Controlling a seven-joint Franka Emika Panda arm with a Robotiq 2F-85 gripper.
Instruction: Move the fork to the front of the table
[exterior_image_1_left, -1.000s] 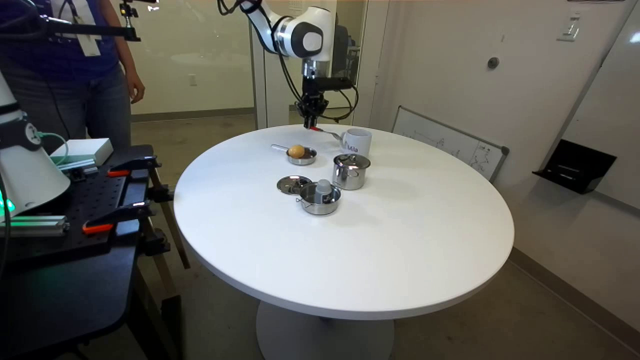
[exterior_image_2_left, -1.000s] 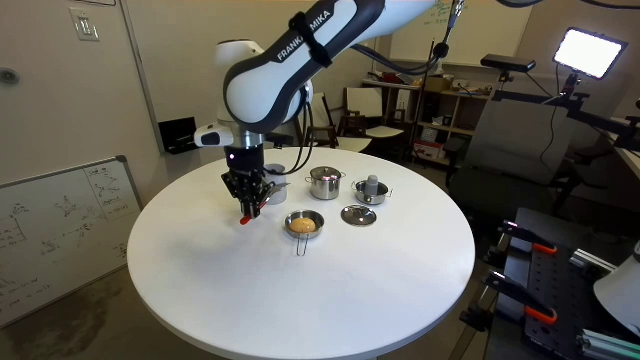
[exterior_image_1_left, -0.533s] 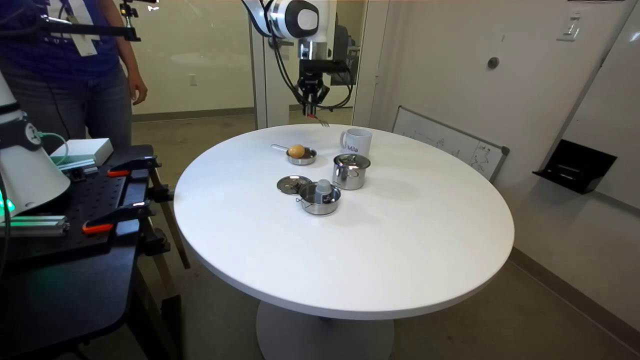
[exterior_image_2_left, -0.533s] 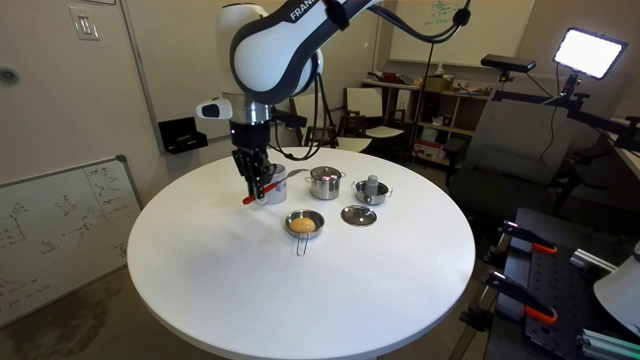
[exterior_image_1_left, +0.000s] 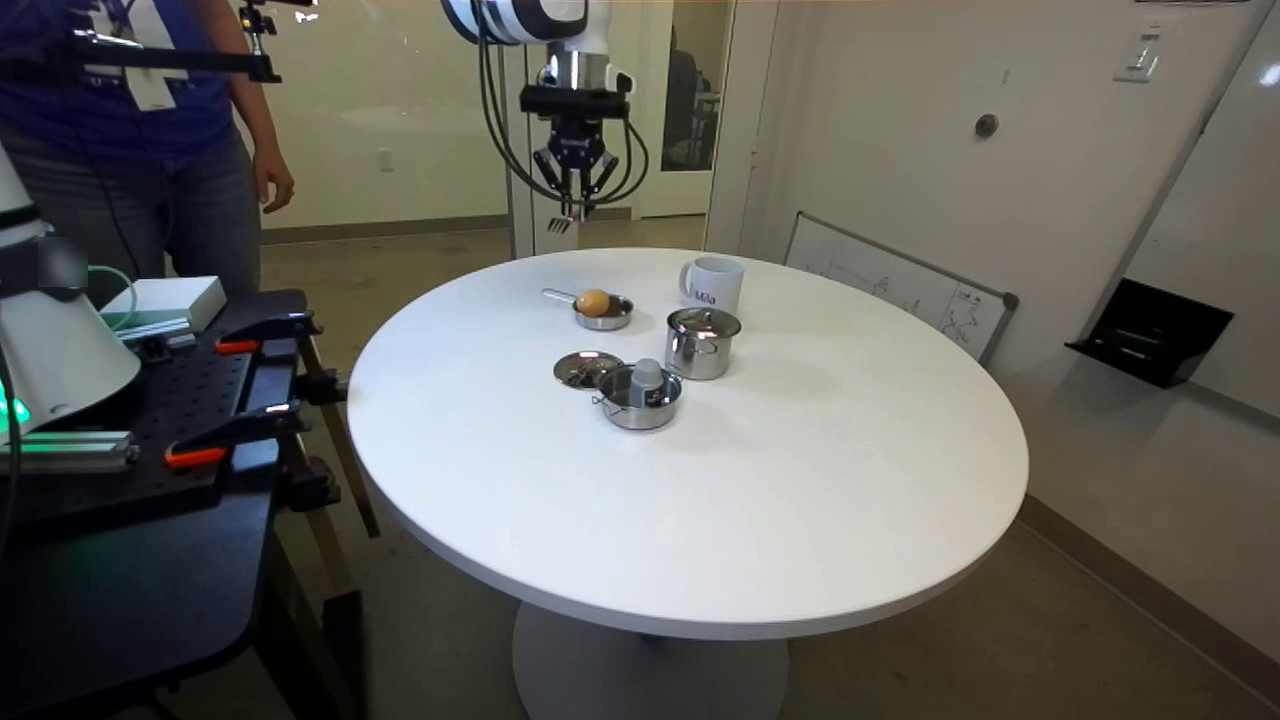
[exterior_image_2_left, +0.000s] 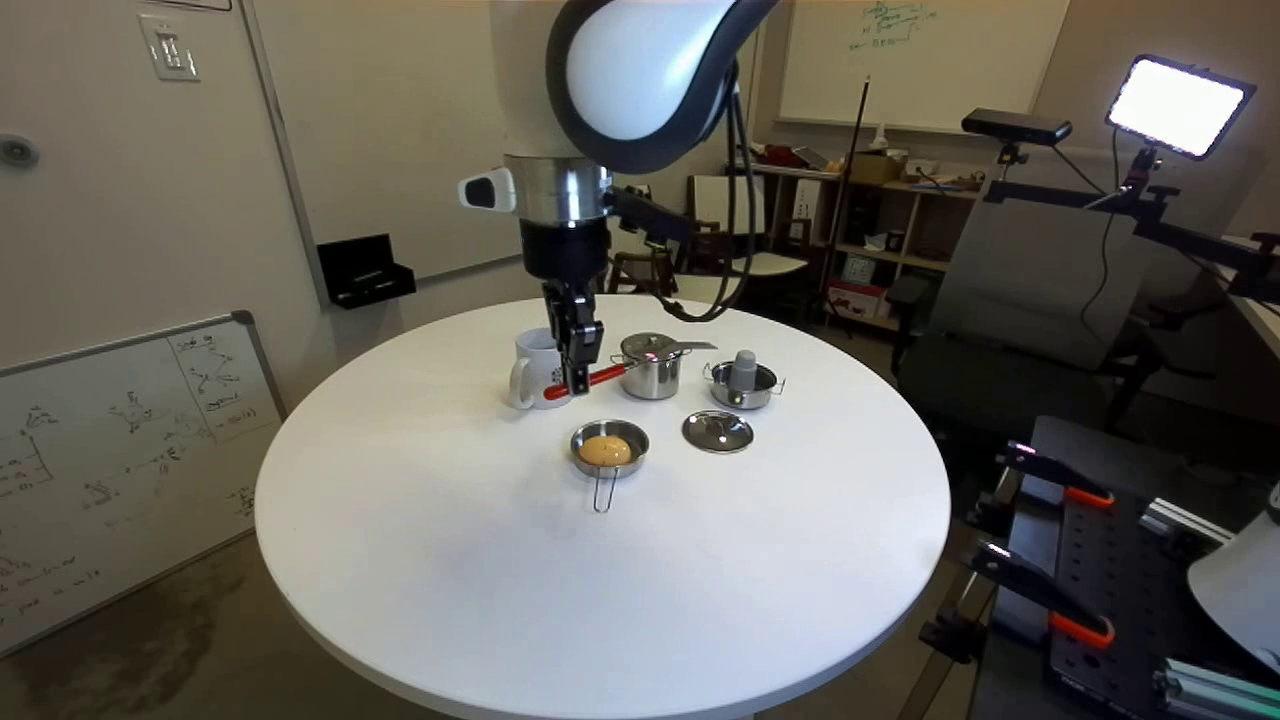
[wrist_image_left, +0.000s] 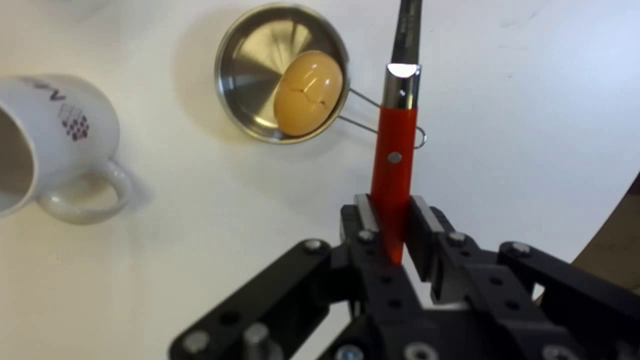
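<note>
The fork has a red handle and a metal head. My gripper (wrist_image_left: 392, 215) is shut on the fork's handle (wrist_image_left: 395, 135) in the wrist view, one finger on each side. In an exterior view the gripper (exterior_image_2_left: 578, 385) holds the fork (exterior_image_2_left: 607, 374) above the white round table (exterior_image_2_left: 620, 610), with the metal head pointing right and slightly up. In an exterior view the gripper (exterior_image_1_left: 577, 208) hangs over the table's far edge, and the fork's tines (exterior_image_1_left: 560, 225) show below it. The white table (exterior_image_1_left: 820, 480) also fills most of the wrist view's background.
A small pan (exterior_image_2_left: 605, 495) with a brown egg stands close to the gripper. A white mug (exterior_image_1_left: 713, 285), a lidded metal pot (exterior_image_1_left: 700, 352), a small metal pot (exterior_image_1_left: 640, 416) with a grey object inside, and a loose lid (exterior_image_2_left: 718, 431) stand on the table.
The gripper has lifted the fork off the table area by the mug. It has moved up and away from the mug, toward the pan side, and the fork has turned with it.
</note>
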